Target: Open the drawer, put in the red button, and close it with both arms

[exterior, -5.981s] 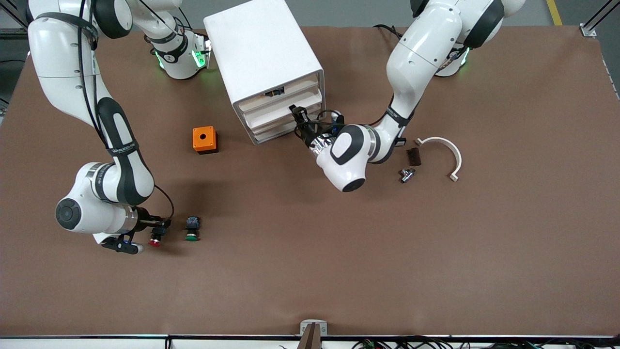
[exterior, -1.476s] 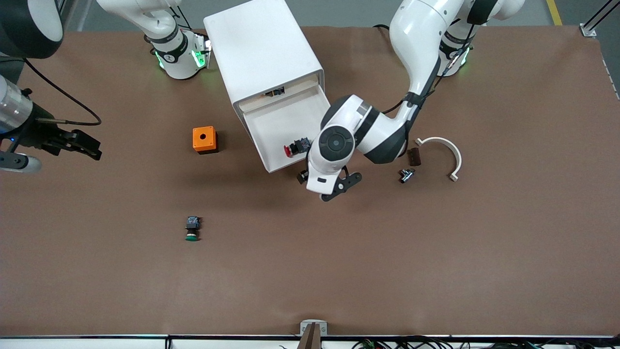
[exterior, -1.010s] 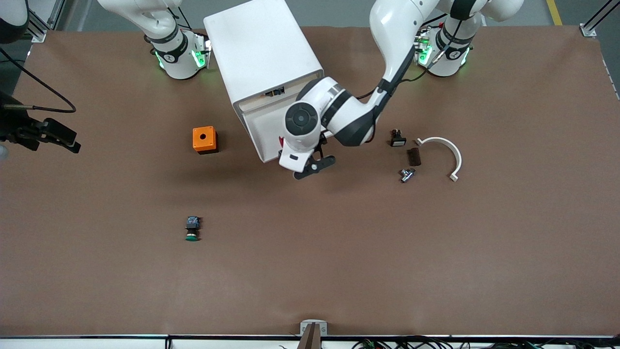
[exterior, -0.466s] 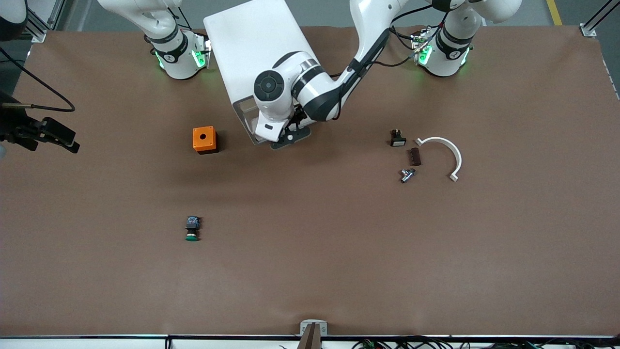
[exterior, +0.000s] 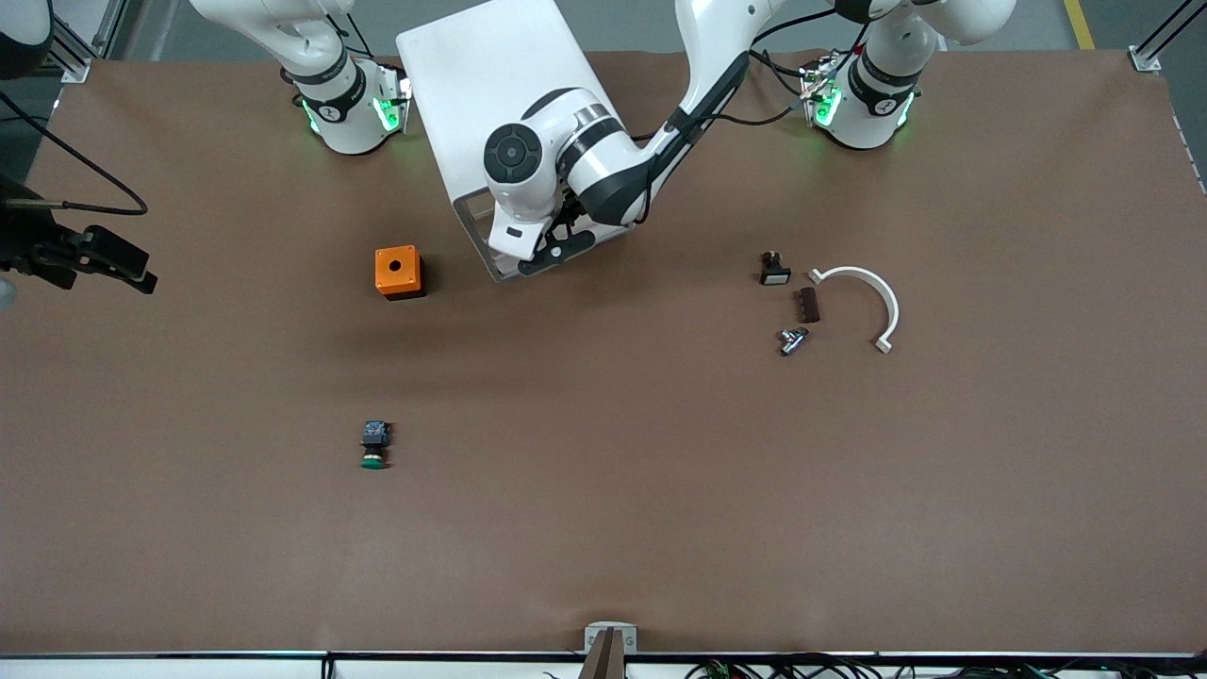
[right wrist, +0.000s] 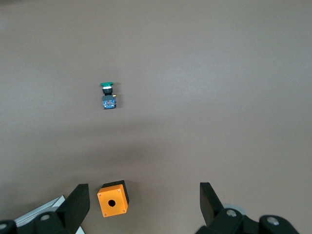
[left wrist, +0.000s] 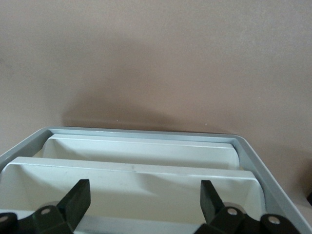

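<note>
We see our left pincer (left wrist: 141,204) spread wide at the cabinet (exterior: 500,104) front, drawers (left wrist: 131,168) pushed in hiding the red button, our right pincer (right wrist: 141,207) wide over bare table (exterior: 660,471) edge.

A robotics lab or test bench. Two white arms (exterior: 566,170) are bolted at the edge of a large table (exterior: 660,490) under brown matting, their bases lit green. Aluminium framing stands at the corners, cables run along the near edge, and small parts such as an orange box (exterior: 398,272) lie scattered about.
</note>
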Controlling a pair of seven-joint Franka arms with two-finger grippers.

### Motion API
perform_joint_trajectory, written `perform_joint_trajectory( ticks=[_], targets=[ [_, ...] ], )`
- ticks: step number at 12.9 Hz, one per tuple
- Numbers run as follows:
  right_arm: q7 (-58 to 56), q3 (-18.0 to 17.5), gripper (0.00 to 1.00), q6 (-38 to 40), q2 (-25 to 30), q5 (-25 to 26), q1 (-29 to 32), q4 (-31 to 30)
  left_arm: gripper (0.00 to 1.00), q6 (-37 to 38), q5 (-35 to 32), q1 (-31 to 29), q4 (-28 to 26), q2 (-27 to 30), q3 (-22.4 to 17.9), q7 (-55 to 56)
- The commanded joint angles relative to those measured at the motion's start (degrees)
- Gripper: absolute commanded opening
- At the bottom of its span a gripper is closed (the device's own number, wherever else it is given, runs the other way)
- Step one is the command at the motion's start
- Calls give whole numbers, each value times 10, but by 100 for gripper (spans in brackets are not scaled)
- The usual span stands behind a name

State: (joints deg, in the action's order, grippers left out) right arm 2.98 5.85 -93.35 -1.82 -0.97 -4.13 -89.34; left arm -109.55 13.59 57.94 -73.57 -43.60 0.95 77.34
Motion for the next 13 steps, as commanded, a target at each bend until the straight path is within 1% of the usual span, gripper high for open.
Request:
perform_joint_trajectory(
  ticks=[1, 2, 3, 4, 8, 11, 13],
  targets=[
    [-4, -6, 100, -4, 10, -10, 19, -4, 100, 2, -12, -13, -7, 11, -15, 5],
    [-4, -6, 100, -8, 9, -10, 19, -4, 100, 2, -18, -28, -6, 13, -29, 3],
    [-3, -7, 100, -8, 10, -10, 18, -6, 100, 2, -41, -44, -5, 16, -38, -1],
    [-4, -7, 100, -8, 11, -10, 18, -8, 100, 2, -69, -64, -3, 16, -39, -8],
    [-5, -7, 100, -9, 12, -10, 18, -8, 100, 2, -136, -155, -3, 45, -40, -11],
    [-5, -7, 100, -10, 17, -8, 18, -8, 100, 2, -159, -181, -5, 67, -53, -10],
    [-5, -7, 100, -10, 17, -8, 18, -9, 100, 2, -159, -201, -5, 69, -53, -16]
  ],
)
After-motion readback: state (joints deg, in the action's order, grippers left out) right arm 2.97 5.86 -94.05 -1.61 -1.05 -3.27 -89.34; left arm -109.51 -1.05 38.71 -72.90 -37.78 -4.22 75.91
